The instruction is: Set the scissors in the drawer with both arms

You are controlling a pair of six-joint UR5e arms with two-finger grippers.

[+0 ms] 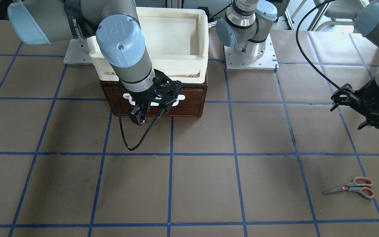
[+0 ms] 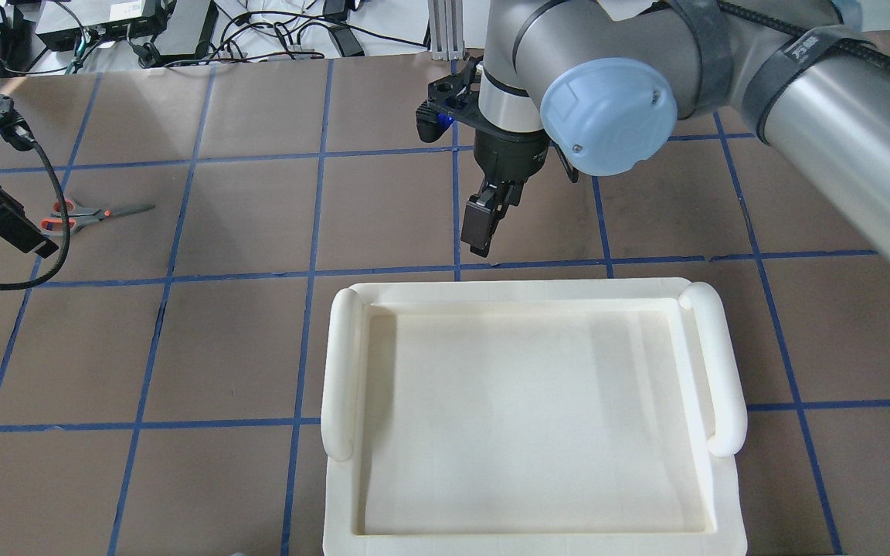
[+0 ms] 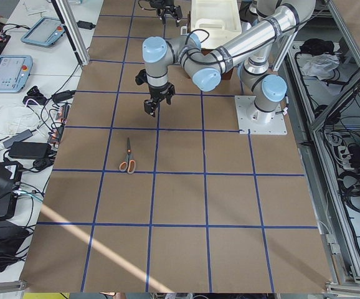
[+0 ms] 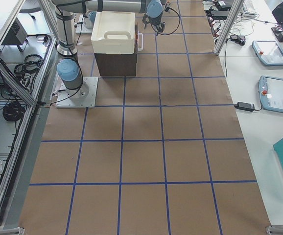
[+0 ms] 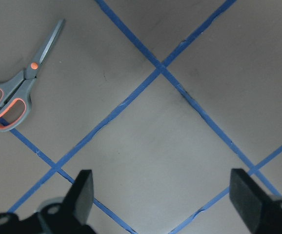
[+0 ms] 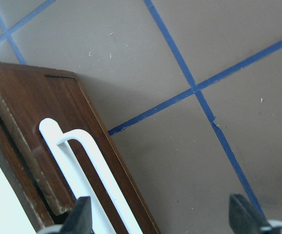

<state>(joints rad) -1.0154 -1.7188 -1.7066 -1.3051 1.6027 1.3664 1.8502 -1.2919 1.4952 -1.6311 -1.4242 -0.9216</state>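
Observation:
The scissors (image 1: pixel 350 188) lie flat and closed on the brown table near my left side, also in the overhead view (image 2: pixel 78 216) and at the top left of the left wrist view (image 5: pixel 15 92). My left gripper (image 5: pixel 163 197) is open and empty, hovering above the table beside the scissors, apart from them. The dark wooden drawer (image 1: pixel 191 98) is shut under the cream tray. My right gripper (image 6: pixel 160 217) is open and empty, just in front of the drawer's white bar handle (image 6: pixel 77 170), not touching it; it also shows in the front view (image 1: pixel 141 116).
The cream-white plastic tray (image 2: pixel 344 371) sits on top of the drawer box. The arm bases (image 1: pixel 250 49) stand behind it. A black cable (image 1: pixel 133 144) loops down from the right wrist. Blue tape lines grid the table.

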